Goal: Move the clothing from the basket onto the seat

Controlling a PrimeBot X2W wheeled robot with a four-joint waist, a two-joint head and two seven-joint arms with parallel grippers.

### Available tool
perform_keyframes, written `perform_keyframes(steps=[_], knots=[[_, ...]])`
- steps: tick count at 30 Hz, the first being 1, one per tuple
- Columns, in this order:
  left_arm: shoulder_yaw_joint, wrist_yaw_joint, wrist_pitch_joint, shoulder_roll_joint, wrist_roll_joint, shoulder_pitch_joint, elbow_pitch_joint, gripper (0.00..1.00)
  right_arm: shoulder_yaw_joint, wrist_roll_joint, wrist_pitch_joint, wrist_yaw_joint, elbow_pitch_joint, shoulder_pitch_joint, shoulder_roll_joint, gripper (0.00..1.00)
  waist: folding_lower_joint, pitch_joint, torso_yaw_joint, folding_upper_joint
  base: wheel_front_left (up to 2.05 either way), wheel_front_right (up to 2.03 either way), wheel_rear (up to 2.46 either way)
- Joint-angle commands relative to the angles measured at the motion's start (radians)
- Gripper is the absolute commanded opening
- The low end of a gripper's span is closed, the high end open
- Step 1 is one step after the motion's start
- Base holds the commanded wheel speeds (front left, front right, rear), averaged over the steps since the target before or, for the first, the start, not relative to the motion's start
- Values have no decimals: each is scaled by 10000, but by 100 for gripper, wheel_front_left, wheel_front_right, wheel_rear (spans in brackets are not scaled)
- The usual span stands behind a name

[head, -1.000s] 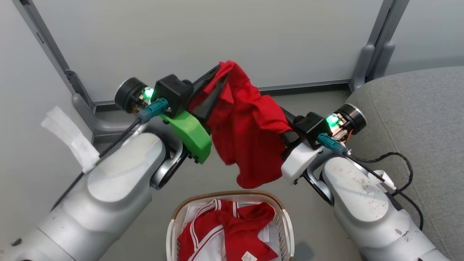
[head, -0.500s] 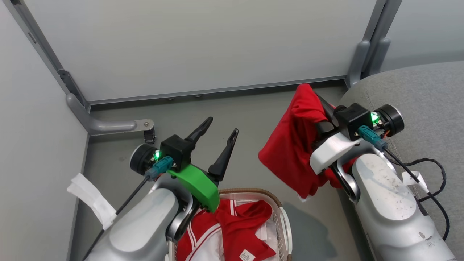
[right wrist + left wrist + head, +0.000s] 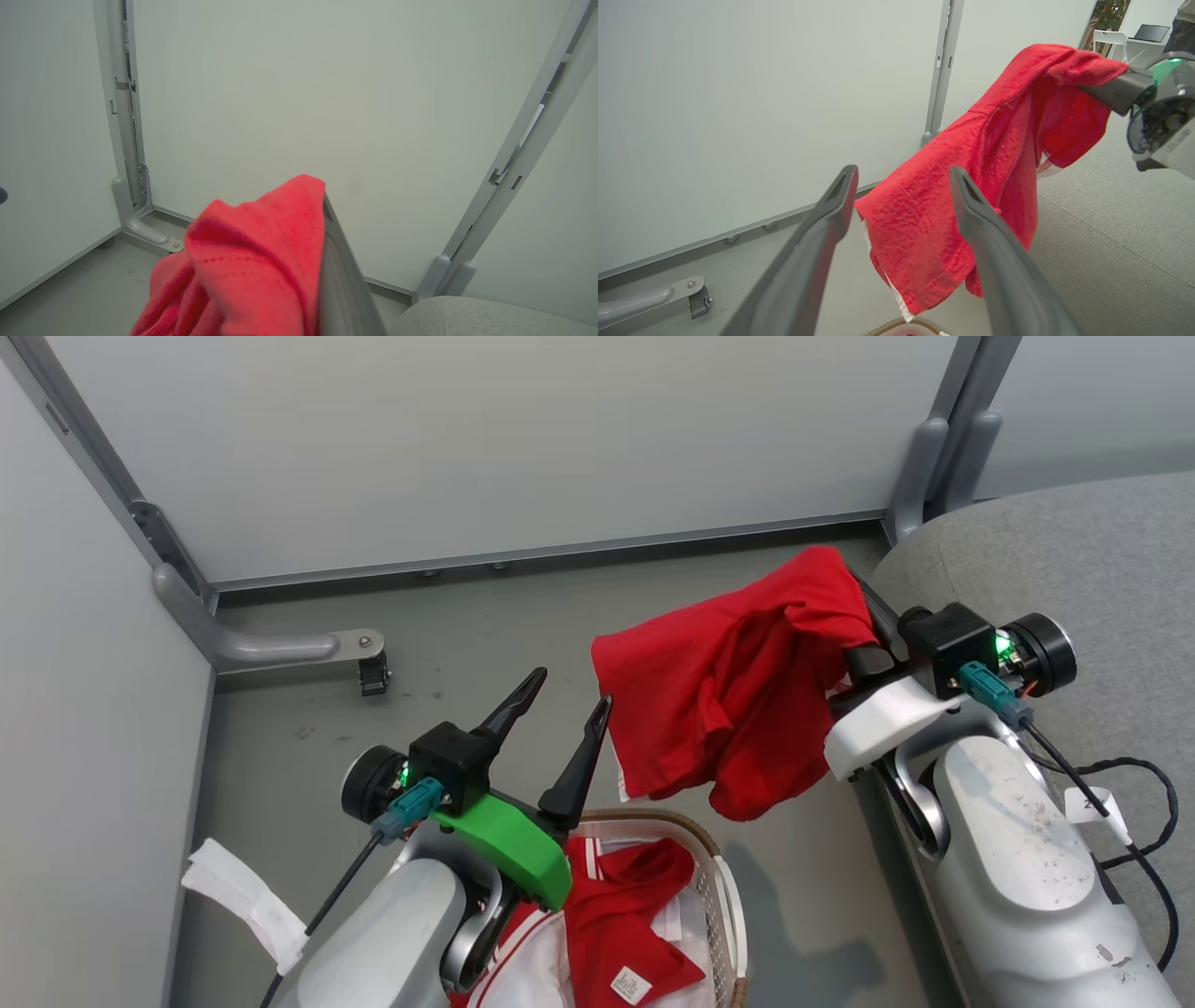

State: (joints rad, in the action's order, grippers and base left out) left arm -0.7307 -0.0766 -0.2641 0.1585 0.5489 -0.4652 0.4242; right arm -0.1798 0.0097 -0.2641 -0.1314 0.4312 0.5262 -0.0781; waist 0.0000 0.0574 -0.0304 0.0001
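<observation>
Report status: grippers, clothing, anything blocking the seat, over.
Left gripper open, empty, by basket. Right gripper shut on red T-shirt, hanging beside seat. Striped garment in basket. Path to seat looks clear.

Pretty much red on grey everywhere lol

The hanging T-shirt [image 3: 728,691] is plain bright red with a sliver of white at the hem. The striped top [image 3: 644,887] is red with white stripe trim, white panels and a small white label. The basket [image 3: 724,915] is off-white and perforated, with a brown woven rim. The seat [image 3: 1074,551] is grey weave. The left gripper [image 3: 572,688] has dark fingers on a vivid green mount. The floor [image 3: 467,616] is dull grey and the wall panels [image 3: 523,439] are pale.
</observation>
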Motion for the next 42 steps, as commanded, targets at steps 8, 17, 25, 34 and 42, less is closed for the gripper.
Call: perform_keyframes(steps=[8, 17, 25, 34, 42], knots=[[639, -274, -3, -448, -771, 429, 42, 100, 196, -107, -7, 14, -223, 167, -44, 0, 0, 594, -880, -1, 0, 0, 0], [868, -450, -3, -655, -1493, 464, 123, 100, 620, -117, -6, 14, -565, -28, -178, 0, 0, 1471, -2721, -1, 0, 0, 0], [741, -534, -3, -649, -1826, 155, 235, 100, 1076, 12, -6, 14, -787, -245, -20, 0, 0, 2066, -4177, -1, 0, 0, 0], [488, -551, -5, -576, -2017, -97, 134, 100, 1706, -101, -6, 14, -798, -105, 115, 0, 0, 2525, -4582, -1, 0, 0, 0], [220, -549, -4, -431, -2006, -370, 8, 100, 2269, -274, -6, 14, -564, 1179, -598, 0, 0, 3234, -4065, -1, 0, 0, 0]])
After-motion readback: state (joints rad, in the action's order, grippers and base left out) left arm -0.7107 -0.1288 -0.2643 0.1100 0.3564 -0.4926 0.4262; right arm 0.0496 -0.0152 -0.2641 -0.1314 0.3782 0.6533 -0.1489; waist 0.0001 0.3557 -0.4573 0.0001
